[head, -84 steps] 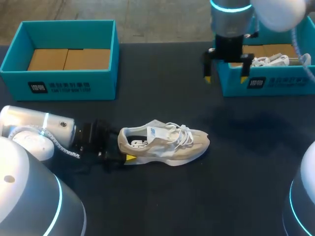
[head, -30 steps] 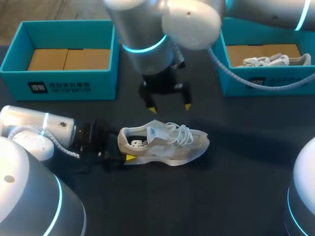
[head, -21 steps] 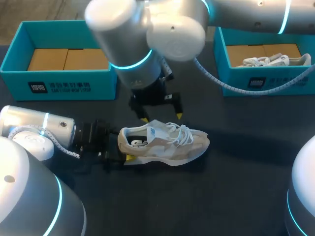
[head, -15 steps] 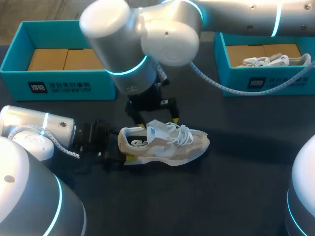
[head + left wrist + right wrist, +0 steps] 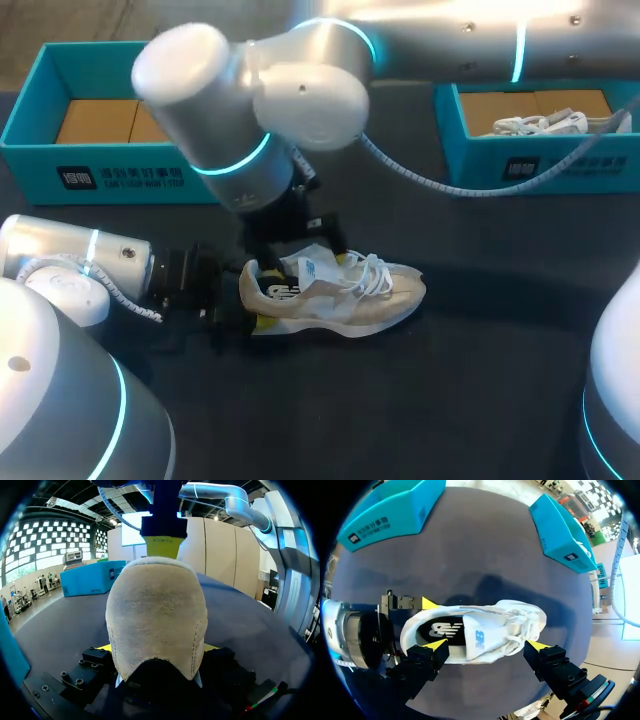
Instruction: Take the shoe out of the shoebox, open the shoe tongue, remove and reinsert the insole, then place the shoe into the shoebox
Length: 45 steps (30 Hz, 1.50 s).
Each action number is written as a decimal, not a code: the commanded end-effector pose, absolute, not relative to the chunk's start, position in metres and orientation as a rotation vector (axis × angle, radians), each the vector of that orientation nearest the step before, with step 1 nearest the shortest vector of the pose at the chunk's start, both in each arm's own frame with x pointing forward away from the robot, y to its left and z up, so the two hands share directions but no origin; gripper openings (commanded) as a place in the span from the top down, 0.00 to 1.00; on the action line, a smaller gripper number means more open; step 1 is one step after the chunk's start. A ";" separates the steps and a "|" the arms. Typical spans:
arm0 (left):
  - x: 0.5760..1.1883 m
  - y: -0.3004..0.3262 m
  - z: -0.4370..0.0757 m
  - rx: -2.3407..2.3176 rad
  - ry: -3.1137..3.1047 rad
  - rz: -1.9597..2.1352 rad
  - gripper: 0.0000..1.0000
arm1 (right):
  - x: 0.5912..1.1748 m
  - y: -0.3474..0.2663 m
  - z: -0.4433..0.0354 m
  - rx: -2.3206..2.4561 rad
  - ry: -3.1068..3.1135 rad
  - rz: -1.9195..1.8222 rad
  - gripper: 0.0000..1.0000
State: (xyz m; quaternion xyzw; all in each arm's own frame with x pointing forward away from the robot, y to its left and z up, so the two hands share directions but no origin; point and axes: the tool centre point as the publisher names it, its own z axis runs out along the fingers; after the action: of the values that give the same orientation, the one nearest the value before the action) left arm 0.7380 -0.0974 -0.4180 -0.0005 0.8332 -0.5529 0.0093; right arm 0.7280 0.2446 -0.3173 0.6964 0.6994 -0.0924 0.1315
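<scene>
Head view: beige sneaker (image 5: pixel 340 295) lies in the middle of the table (image 5: pixel 500 400), heel pinched by the left gripper (image 5: pixel 250 300). Left wrist: it squeezes the heel from both sides. Right wrist: right gripper (image 5: pixel 486 645) spread wide, straddling the sneaker's tongue

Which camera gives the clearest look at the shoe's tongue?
The right wrist view: it looks straight down on the whole tongue, between the right claw's open fingers. The head view shows it small, beside the right arm. The left wrist view shows only the heel of the shoe; the tongue is hidden.
</scene>
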 end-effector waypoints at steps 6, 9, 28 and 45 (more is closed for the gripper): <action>0.739 -0.095 -0.420 0.000 2.606 -1.723 1.00 | 0.723 0.256 -0.348 2.105 1.894 -0.295 0.00; 0.739 -0.095 -0.420 0.000 2.606 -1.723 1.00 | 0.722 0.252 -0.352 2.125 1.866 -0.303 0.00; 0.739 -0.095 -0.420 0.000 2.606 -1.723 1.00 | 0.723 0.213 -0.362 2.150 1.757 -0.384 0.00; 0.739 -0.095 -0.420 0.000 2.606 -1.723 1.00 | 0.716 0.189 -0.330 2.144 1.668 -0.418 0.54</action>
State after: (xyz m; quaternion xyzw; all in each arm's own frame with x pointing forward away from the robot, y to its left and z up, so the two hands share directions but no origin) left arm 0.7380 -0.0974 -0.4180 -0.0005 0.8332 -0.5530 0.0092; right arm 0.7219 0.1912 -0.3336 0.6915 0.6785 -0.1759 0.1747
